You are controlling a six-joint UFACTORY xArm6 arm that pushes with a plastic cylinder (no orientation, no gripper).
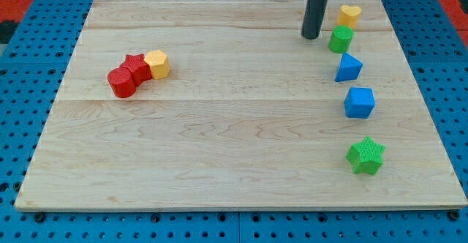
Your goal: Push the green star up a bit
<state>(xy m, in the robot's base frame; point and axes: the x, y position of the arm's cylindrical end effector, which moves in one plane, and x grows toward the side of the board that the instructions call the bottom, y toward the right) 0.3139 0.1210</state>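
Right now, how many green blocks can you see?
2: a green star at the view's lower right, and a green block near the top right, beside my tip.
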